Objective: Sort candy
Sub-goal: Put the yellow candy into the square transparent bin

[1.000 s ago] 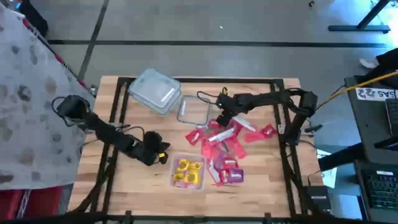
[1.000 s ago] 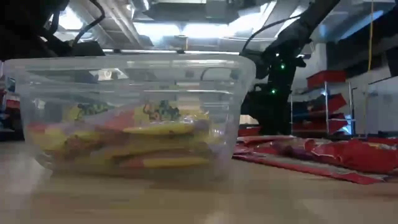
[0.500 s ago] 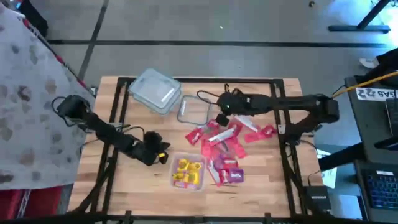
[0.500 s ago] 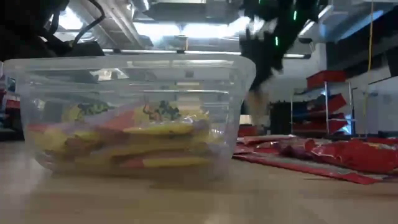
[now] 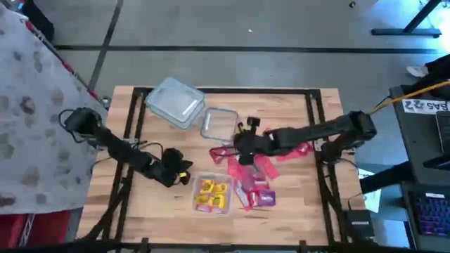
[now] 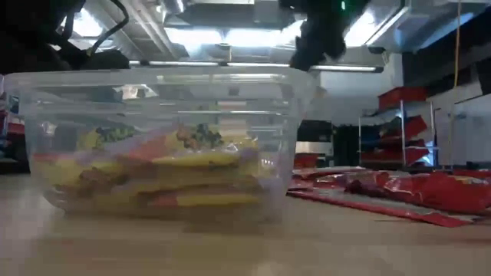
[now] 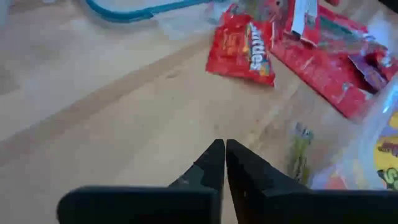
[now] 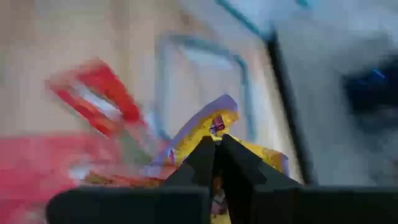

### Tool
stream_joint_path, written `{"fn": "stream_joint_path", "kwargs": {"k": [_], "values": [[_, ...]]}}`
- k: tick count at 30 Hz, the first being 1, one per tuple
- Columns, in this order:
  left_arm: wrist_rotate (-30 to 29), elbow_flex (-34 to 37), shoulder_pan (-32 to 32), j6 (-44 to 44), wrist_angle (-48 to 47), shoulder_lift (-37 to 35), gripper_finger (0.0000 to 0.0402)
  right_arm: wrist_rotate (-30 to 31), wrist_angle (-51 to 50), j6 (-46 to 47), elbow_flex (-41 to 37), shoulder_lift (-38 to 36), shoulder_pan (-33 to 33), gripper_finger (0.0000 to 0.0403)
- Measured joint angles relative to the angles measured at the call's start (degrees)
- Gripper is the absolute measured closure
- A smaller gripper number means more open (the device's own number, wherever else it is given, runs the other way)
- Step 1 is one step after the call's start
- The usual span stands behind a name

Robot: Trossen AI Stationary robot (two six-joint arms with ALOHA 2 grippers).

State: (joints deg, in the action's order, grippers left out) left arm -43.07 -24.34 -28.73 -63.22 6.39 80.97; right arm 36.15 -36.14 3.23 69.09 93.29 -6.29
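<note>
Yellow-and-purple candy packet (image 8: 211, 134) is sitting pinched between the closed jaws of the right gripper (image 8: 215, 144), over the red candy pile (image 5: 256, 158). The left gripper (image 7: 224, 149) is resting shut, holding nothing, near a red Skittles packet (image 7: 244, 55) and the yellow-filled tub (image 5: 212, 195).

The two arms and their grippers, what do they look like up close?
Both arms are dark, jointed segments. The left gripper and right gripper each end in two black, wedge-shaped fingers tapering to a point. The overhead view shows a yellow mark near the left gripper.
</note>
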Motion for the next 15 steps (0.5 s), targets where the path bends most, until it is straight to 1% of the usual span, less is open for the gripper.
{"fn": "stream_joint_path", "kwargs": {"k": [1,3,5,12,15], "values": [[0.0,0.0,0.0,0.0,0.1,0.0,0.0402,-1.3,-0.7,1.3,-0.1,0.4,0.6,0.04],[0.0,0.0,0.0,0.2,0.1,0.0,0.0402,-6.1,-0.5,3.9,-0.2,0.9,2.0,0.0398],[0.0,0.0,0.0,0.5,0.1,0.0,0.0402,-10.5,-0.2,5.4,-0.2,1.8,3.4,0.0387],[0.0,0.0,0.0,0.6,0.1,0.0,0.0402,-18.5,-0.1,5.8,-0.2,6.0,6.1,0.0306],[0.0,0.0,0.0,0.6,0.0,0.0,0.0402,-21.0,-0.2,6.1,-0.2,8.3,6.4,0.0289]]}}
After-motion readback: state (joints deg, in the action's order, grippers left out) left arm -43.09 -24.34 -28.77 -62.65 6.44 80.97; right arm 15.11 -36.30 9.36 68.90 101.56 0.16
